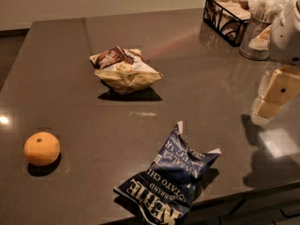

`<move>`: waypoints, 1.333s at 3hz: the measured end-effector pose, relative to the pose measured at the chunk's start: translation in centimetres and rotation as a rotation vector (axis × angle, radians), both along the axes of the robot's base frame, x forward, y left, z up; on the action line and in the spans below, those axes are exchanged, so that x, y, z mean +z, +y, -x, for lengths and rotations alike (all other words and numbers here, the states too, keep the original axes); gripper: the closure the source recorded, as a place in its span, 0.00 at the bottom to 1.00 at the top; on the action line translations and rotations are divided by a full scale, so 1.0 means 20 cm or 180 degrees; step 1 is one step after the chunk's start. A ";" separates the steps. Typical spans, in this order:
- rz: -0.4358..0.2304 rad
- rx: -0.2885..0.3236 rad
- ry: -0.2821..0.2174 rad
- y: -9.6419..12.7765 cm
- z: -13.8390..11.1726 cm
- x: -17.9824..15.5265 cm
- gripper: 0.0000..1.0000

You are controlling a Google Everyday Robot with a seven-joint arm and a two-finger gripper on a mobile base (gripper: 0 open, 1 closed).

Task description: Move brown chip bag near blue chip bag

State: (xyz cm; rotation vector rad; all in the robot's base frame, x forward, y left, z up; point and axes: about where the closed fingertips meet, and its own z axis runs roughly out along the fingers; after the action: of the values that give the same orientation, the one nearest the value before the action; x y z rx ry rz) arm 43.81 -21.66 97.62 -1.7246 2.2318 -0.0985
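My gripper [274, 99] hangs at right, its width I cannot tell; I must pinch brown chip bag [125, 70] centrally, set it beside blue chip bag [168, 179]

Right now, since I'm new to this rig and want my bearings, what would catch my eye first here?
The blue chip bag lies crumpled at the near edge of the counter, with the brown chip bag well apart from it, farther back toward the middle. A bright orange fruit sits at the near left. The gripper hangs at the right edge, away from both bags.
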 end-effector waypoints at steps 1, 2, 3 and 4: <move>-0.0004 -0.0001 0.0002 0.00 0.00 0.00 0.00; -0.0091 -0.0018 0.0054 0.04 -0.08 0.01 0.00; -0.0332 -0.0051 0.0100 0.20 -0.27 -0.02 0.00; -0.0630 -0.0197 0.0134 0.39 -0.46 -0.08 0.00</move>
State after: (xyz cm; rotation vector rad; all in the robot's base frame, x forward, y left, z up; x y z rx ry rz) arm 52.92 -13.93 96.01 -1.5677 2.2407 0.1415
